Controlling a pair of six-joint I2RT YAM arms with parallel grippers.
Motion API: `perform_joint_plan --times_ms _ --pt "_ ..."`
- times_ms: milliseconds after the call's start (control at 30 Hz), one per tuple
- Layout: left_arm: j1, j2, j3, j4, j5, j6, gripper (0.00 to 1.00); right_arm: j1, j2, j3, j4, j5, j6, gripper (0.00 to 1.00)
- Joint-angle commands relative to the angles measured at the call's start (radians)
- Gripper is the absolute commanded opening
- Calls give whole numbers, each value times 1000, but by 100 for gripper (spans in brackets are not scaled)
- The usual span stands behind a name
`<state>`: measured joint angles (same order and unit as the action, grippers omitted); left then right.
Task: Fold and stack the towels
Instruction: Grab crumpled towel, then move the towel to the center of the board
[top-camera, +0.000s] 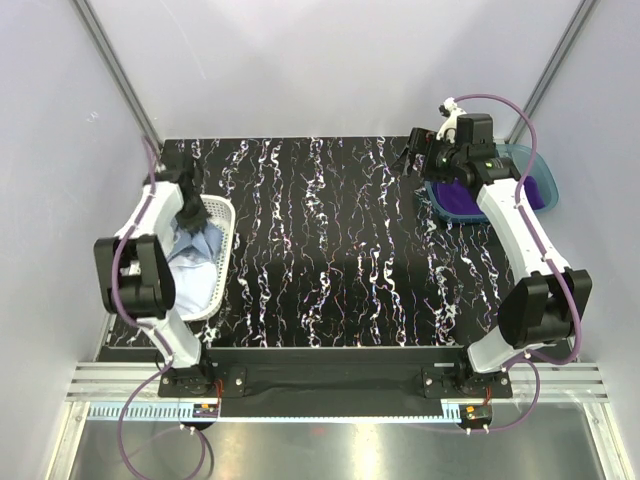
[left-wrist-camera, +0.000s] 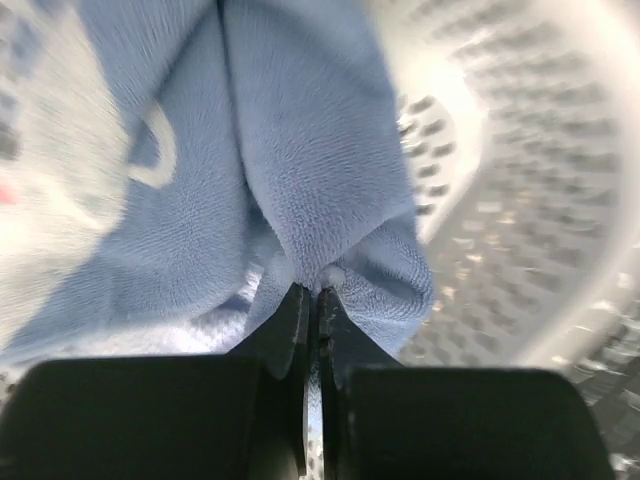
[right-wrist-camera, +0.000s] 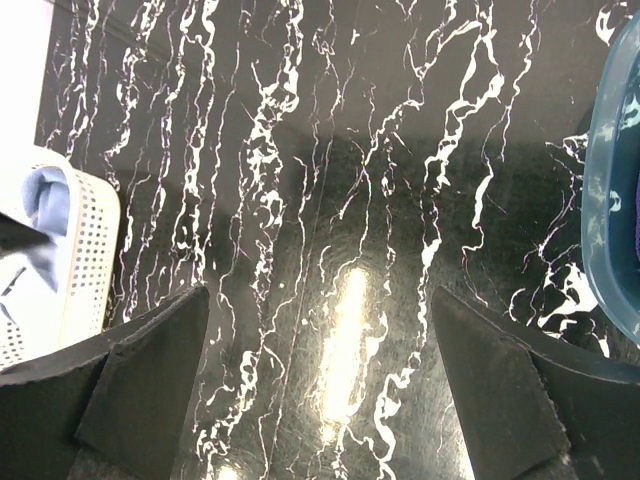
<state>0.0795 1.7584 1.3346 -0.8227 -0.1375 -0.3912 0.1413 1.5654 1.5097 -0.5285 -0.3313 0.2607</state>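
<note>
Clamping the blue towel (left-wrist-camera: 300, 150), left claw (left-wrist-camera: 318, 295) lines up with its crease; right claw (right-wrist-camera: 318, 300) gapes.

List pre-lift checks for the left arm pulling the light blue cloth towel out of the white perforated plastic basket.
1. Left gripper shut on light blue cloth towel: ok.
2. Only one towel pinched: cannot tell.
3. Towel free of white perforated plastic basket wall: cannot tell.
4. Right gripper open, empty: ok.
5. Bare black marbled table between arms for spreading: ok.
6. Deep purple towel sits in translucent teal plastic bin, off the path: ok.
</note>
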Motion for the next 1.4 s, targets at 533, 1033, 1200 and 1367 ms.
perform_joint_plan --times_ms 533,1033,1200,1367 --pt "-545 -382 422 241 690 -161 0 -2 -172 60 -68 -28 43 100" --pt "-834 -418 -483 672 642 -253 13 -2 -252 -256 -71 35 49 100" --pt "-882 -447 -451 607 601 -227 40 0 -179 -275 -24 -37 89 97" --pt "-862 -517 -255 287 305 -126 63 66 -62 -275 45 -5 91 83"
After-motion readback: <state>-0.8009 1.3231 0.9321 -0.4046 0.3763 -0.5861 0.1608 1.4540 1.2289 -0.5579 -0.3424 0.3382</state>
